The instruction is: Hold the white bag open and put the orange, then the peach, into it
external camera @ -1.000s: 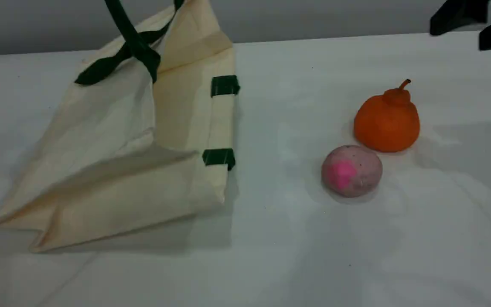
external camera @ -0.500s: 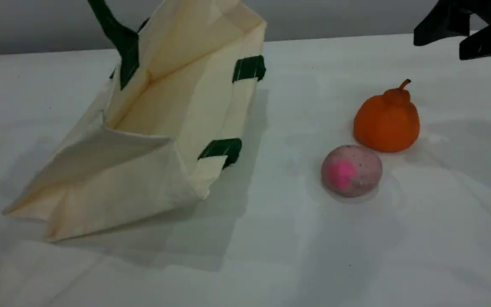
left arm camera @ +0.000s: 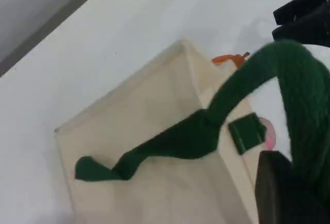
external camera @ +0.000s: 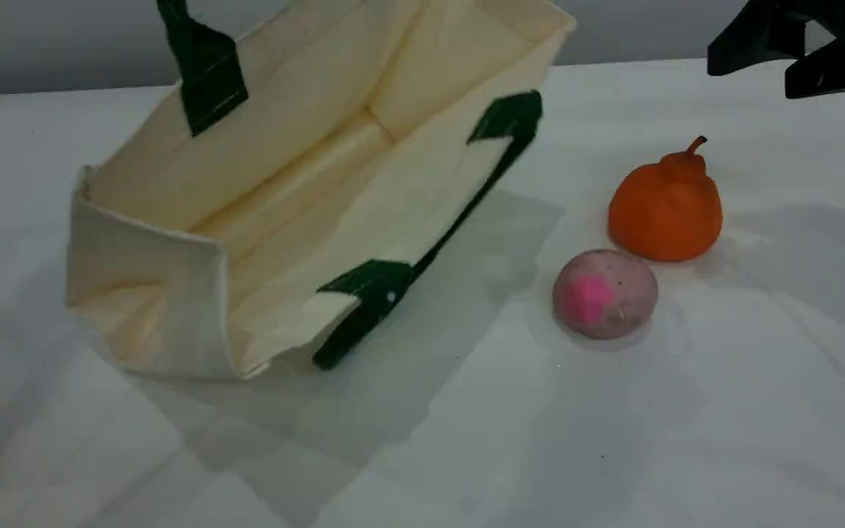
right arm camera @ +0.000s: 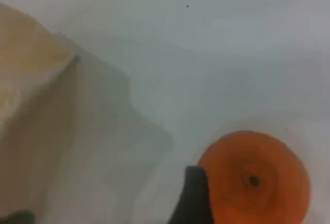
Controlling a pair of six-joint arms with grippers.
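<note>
The white bag (external camera: 173,176) lies on its side on the table's left with its mouth gaping toward the fruits. One dark green handle (external camera: 202,66) runs taut up out of the scene view. In the left wrist view this handle (left arm camera: 299,85) loops over my left gripper (left arm camera: 286,188), which is shut on it above the bag (left arm camera: 149,126). The other handle (external camera: 422,257) hangs slack along the lower rim. The orange (external camera: 665,209) stands right of the bag, the peach (external camera: 605,293) just in front of it. My right gripper (external camera: 785,62) hovers open above and behind the orange (right arm camera: 255,178).
A white cloth (external camera: 466,440) covers the table, with a grey wall behind. A gap of bare cloth separates the bag's mouth from the two fruits, and more lies in front of them.
The left handle has gone up and the bag has opened from nearly flat to a wide mouth, its far rim swinging right. The right gripper has come in a little from the top right.
</note>
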